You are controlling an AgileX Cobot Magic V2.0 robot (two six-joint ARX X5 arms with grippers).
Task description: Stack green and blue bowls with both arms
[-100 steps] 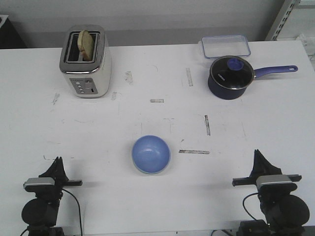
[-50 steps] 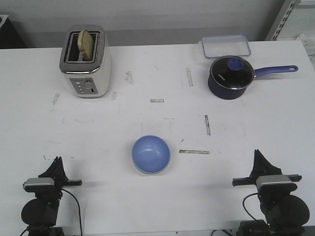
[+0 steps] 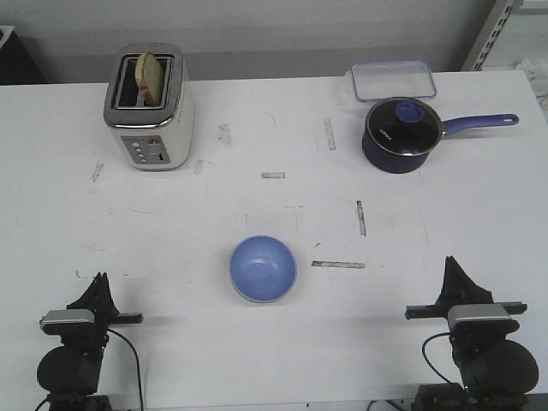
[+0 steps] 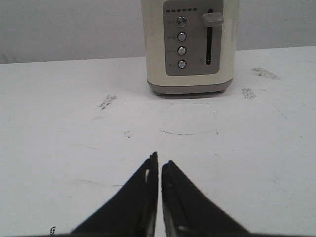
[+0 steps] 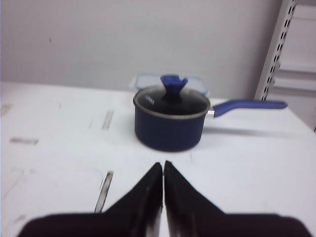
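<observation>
The periwinkle blue bowl (image 3: 263,268) sits open side up on the white table (image 3: 257,205), near the front middle. A thin pale edge shows under its near rim; I cannot tell whether this is the green bowl, which is otherwise hidden. My left gripper (image 3: 101,279) is shut and empty at the front left, well left of the bowl. In the left wrist view it (image 4: 159,159) points at the toaster. My right gripper (image 3: 450,262) is shut and empty at the front right, well right of the bowl. In the right wrist view it (image 5: 163,164) points at the saucepan.
A cream toaster (image 3: 150,107) with a slice of bread stands at the back left and also shows in the left wrist view (image 4: 190,47). A dark navy saucepan (image 3: 401,134) with a long handle stands at the back right, with a clear lidded box (image 3: 391,80) behind it. The saucepan also shows in the right wrist view (image 5: 170,123).
My right arm has barely moved. The bowl and the left arm have not moved.
</observation>
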